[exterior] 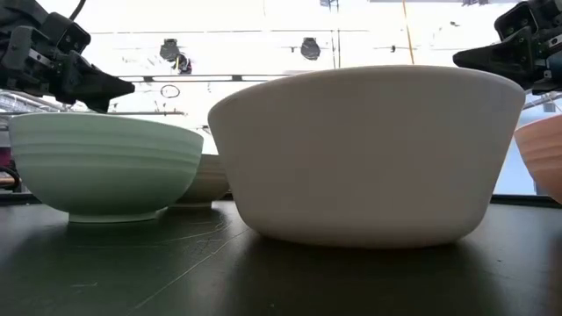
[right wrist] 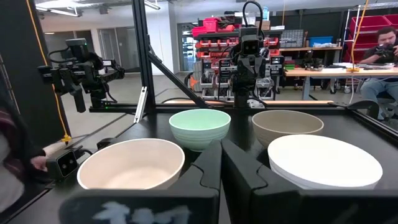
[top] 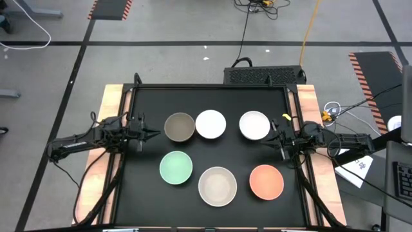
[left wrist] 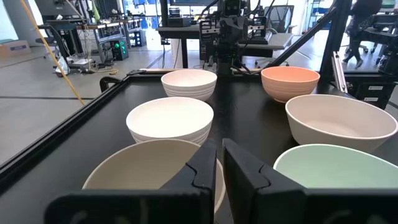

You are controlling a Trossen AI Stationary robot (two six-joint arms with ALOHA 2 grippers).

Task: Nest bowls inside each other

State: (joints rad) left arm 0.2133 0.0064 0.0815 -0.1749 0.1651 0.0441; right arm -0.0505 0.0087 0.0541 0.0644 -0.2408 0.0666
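- While scanning for brands or labels: none on any bowl; print on a white paper sheet (top: 358, 164) past the table's right edge too small to read.
- Six separate bowls on the black table (top: 145, 200), none nested: back row grey-brown bowl (top: 179, 126) touching white bowl (top: 210, 124), then second white bowl (top: 254, 125) apart; front row mint green bowl (top: 176, 167), cream-beige bowl (top: 217, 185), salmon-orange bowl (top: 266, 181).
- Left gripper (top: 153, 133) just left of the grey-brown bowl, pinched nearly closed, grasping nothing.
- Right gripper (top: 266, 139) at the second white bowl's right rim, clenched tight, likewise empty.
- From table height: cream-beige bowl filling most of the view, salmon-orange cut off at the right edge, one bowl half hidden behind the mint green, its colour unclear.
- Person (right wrist: 380, 50) seated at a far desk, partly cut off.
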